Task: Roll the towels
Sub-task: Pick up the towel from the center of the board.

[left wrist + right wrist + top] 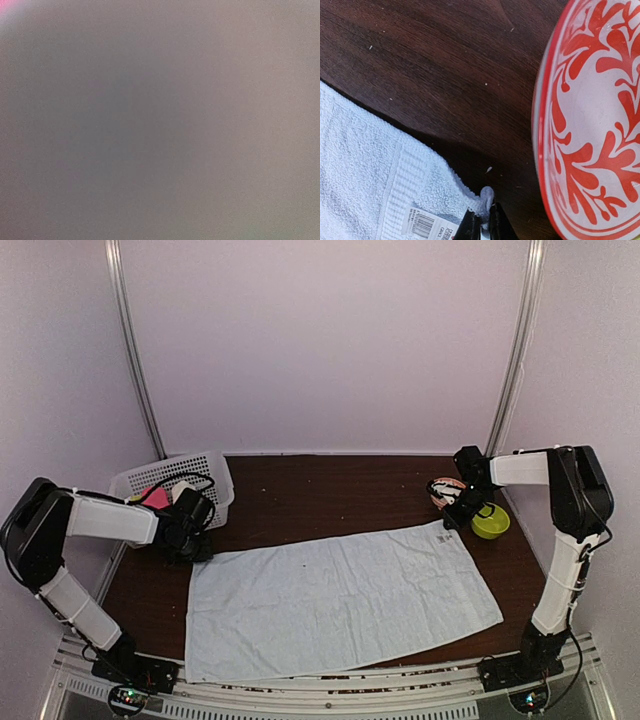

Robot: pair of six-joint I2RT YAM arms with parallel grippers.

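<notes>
Pale towel (340, 600) unrolled, spread flat on worktop (330, 490).
Long rectangle, lightly creased, slightly skewed; printed label (422, 225) near far right corner.

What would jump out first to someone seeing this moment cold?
A pale towel lies spread flat across the middle of the dark table. The right gripper pinches its far right corner, beside a red-patterned bowl and a yellow-green bowl. The left wrist view is a grey blur, showing nothing.
</notes>
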